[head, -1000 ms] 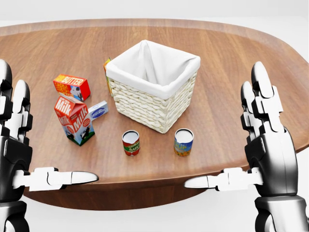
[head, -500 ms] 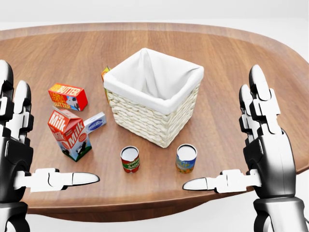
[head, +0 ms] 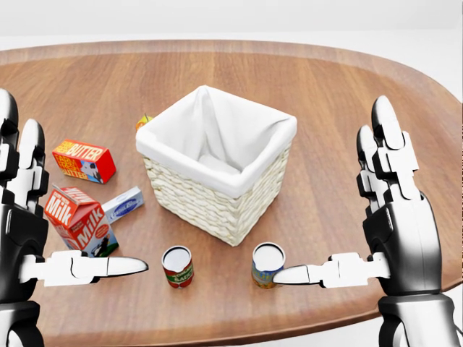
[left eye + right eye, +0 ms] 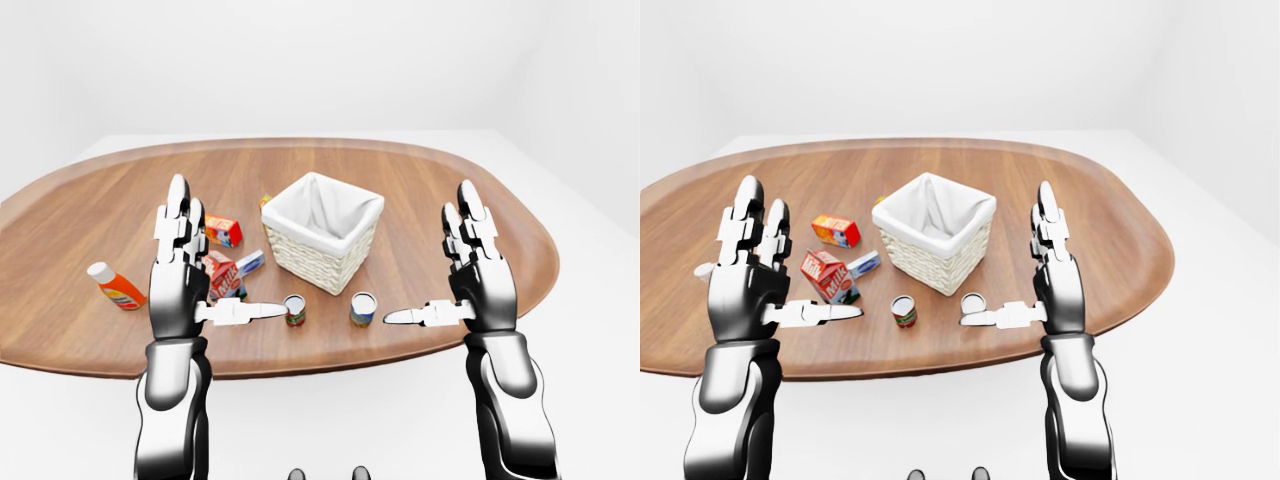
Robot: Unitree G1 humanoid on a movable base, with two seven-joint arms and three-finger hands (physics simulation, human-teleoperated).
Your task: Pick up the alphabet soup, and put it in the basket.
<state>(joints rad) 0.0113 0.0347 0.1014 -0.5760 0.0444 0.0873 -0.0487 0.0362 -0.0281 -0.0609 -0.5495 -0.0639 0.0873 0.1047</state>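
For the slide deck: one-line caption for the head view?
Both open hands, left hand and right hand, hover over the table; two cans below the lined basket.

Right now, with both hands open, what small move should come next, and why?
Probably ease the right hand down and toward the view's left, around the alphabet soup can. The hand is open and empty, its thumb tip just beside that upright can, which stands below the basket in the head view.

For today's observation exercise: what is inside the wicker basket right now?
Only a white cloth lining shows inside the basket; no object is visible. The near wall hides part of its floor. Both cans stand outside on the table.
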